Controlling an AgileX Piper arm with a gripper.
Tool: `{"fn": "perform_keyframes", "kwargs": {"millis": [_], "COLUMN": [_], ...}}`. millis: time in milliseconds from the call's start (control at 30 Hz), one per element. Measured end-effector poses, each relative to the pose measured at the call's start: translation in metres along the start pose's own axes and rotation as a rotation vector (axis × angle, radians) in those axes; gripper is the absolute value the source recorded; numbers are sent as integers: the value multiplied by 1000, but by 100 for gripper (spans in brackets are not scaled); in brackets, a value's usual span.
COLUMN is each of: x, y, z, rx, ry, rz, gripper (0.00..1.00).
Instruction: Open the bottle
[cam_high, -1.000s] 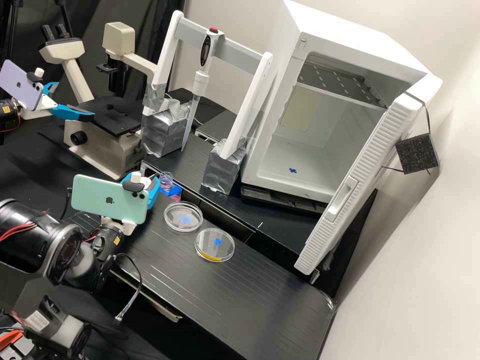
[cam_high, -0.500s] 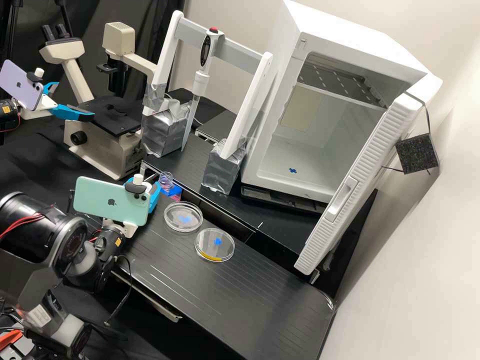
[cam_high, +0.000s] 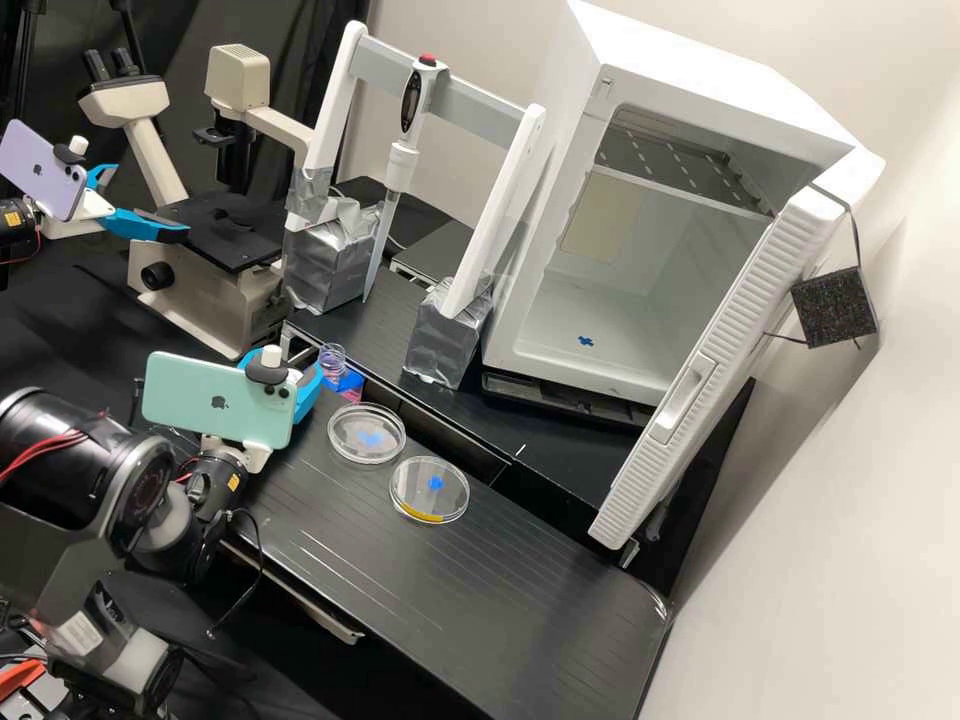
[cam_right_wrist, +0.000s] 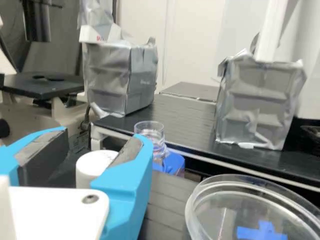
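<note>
Plainly, the white cap (cam_right_wrist: 91, 171) looks round and smooth, near the gripper (cam_high: 309, 386), whose fingers stand apart.

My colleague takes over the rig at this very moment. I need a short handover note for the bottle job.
Pincer: open, by the white cap; contact cannot be told.
Bottle: that cap, apparently the bottle's, appears between the fingers.
Done: pincer is near the cap; the bottle's open neck is visible.
Left: probably only back the pincer away.
Nearby: clear open bottle, clear round dish.
</note>
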Motion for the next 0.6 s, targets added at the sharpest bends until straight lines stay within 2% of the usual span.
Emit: {"fn": "perform_keyframes", "kwargs": {"millis": [200,300,433,500,533,567,600], "x": [-10,-21,-34,-38,-39,-40,-40], "y": [18,32,45,50,52,56,58], "z": [-13,-22,-31,-34,-35,-33,-32], "rx": [-34,-39,-40,-25,-11,19,29], "ry": [85,140,158,164,166,170,181], "rz": [78,134,225,284,303,330,342], "gripper": [100,100,100,100,100,100,100]}}
